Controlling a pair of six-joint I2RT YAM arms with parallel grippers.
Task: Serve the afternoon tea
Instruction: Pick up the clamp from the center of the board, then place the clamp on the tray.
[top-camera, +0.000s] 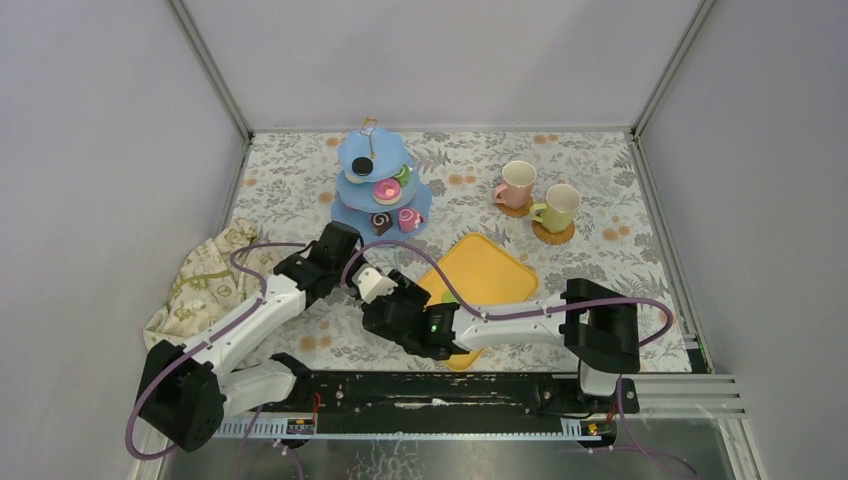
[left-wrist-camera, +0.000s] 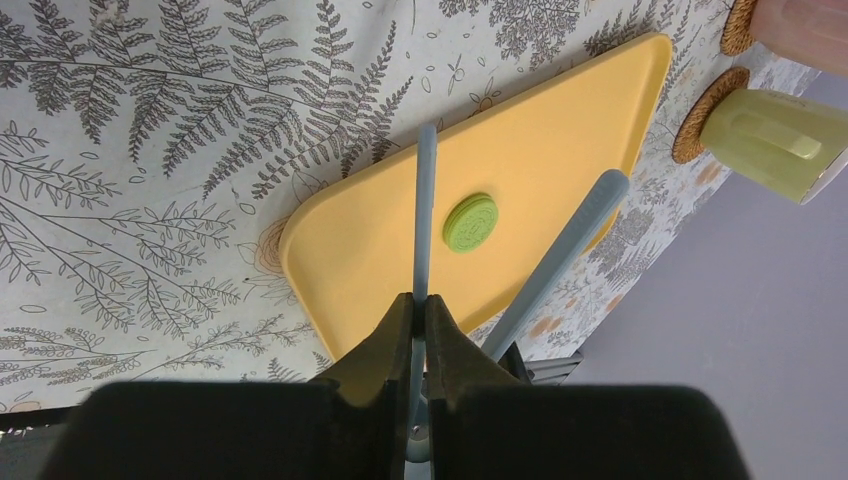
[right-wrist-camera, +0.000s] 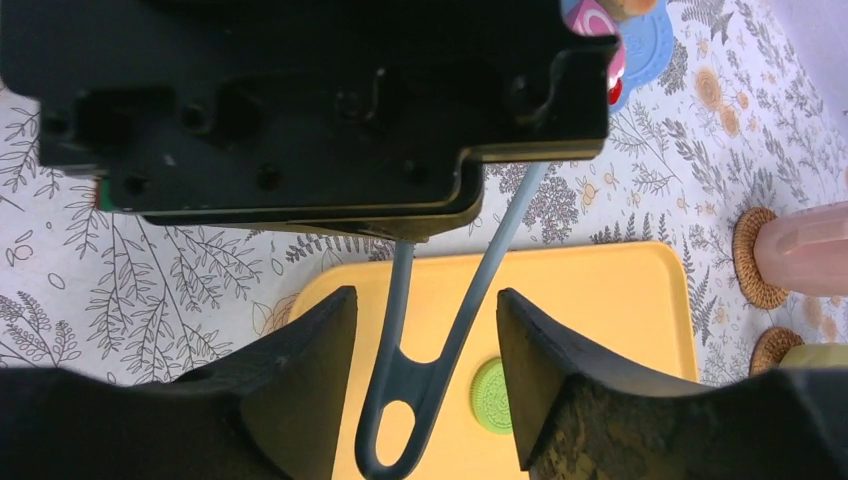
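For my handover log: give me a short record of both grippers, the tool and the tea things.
left gripper: shut on one arm of the tongs
right gripper: open, fingers either side of the tongs' loop end, not touching it
green cookie: on the tray
stand: holds several pastries
pink mug, green mug: on coasters, right of the stand

All I see around the fern-print table is plain pale grey walls behind and either side, evenly lit.
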